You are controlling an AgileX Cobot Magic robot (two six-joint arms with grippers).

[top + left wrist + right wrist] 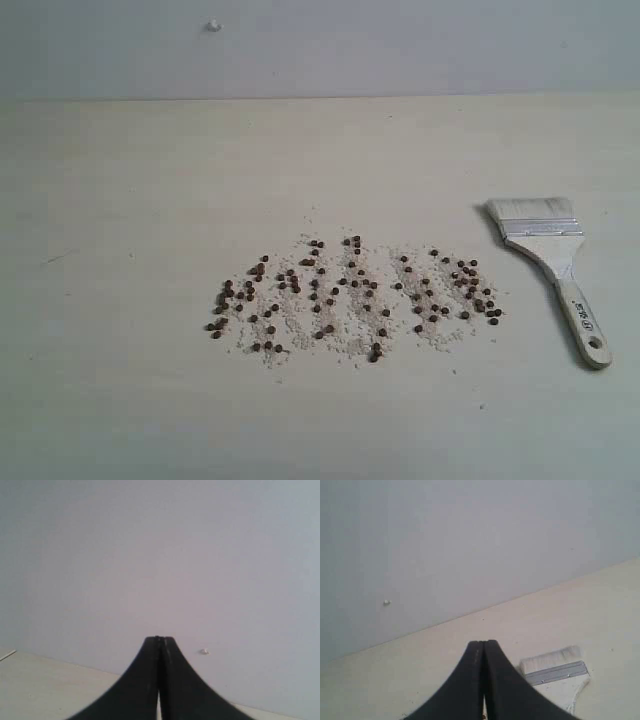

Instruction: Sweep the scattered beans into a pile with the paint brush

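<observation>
Dozens of beans (352, 283) lie scattered in a wide band across the middle of the pale bench (150, 180), mixed with fine whitish grains (345, 343) and not gathered into any pile; to their right, apart from the last beans, the paint brush (553, 258) lies flat, bristles toward the wall (400, 40), handle pointing to the near edge; the left pincer (160, 639) is closed, tips pressed together on nothing, facing the wall; the right pincer (483, 642) is likewise closed and empty, with the brush's bristles and metal band in sight past its tips.
</observation>
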